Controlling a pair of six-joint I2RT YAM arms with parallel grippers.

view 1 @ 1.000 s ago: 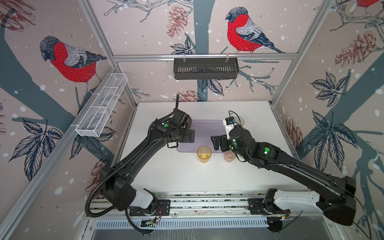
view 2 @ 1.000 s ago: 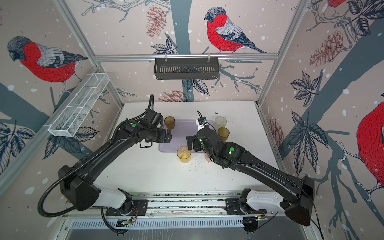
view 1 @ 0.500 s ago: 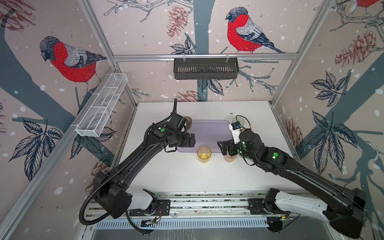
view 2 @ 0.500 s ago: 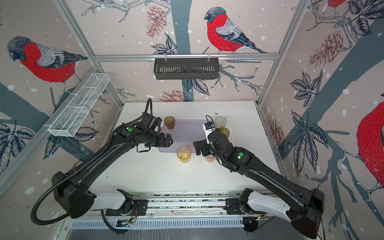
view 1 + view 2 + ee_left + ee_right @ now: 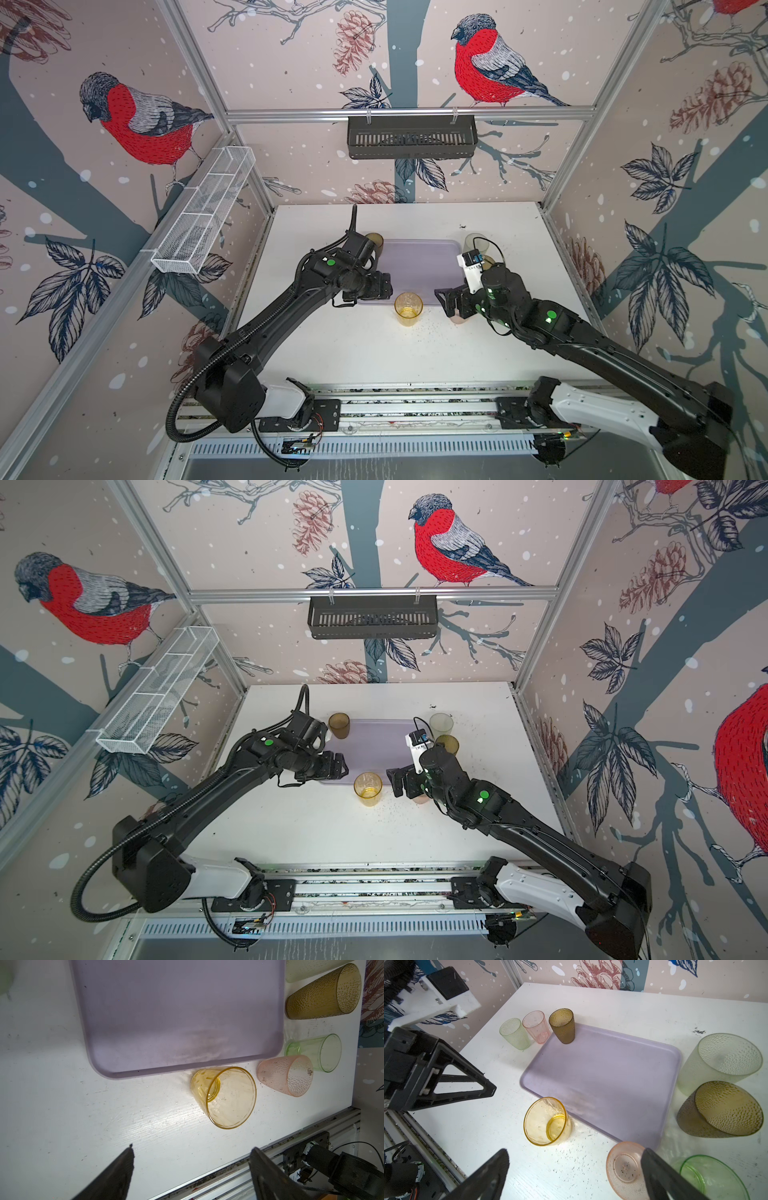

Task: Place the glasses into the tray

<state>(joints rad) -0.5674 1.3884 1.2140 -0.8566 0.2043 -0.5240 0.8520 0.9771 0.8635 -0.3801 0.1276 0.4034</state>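
I count the lilac tray (image 5: 602,1076) as holding at most one of the glasses: the brown dimpled tumbler (image 5: 562,1025) stands at its far corner, on or against the rim, I cannot tell which. The rest wait on the white tabletop (image 5: 361,349) around it. The yellow tumbler (image 5: 224,1097) stands just off the near edge, a pink dimpled tumbler (image 5: 285,1075) and a bright green tumbler (image 5: 315,1054) by the near corner, a tall amber tumbler (image 5: 720,1109) and a tall frosted tumbler (image 5: 720,1064) beside the tray's right edge, and a pale green tumbler (image 5: 515,1033) with a second pink tumbler (image 5: 536,1026) at the far left corner. So nearly all the work is left.

My left end effector (image 5: 191,1153) is spread and empty, short of the yellow tumbler; my right end effector (image 5: 575,1157) is wide open, one finger over the pink dimpled tumbler.

Against a second ago, the right arm has pulled back off the tray toward that pink tumbler, and the left has swung toward the front.
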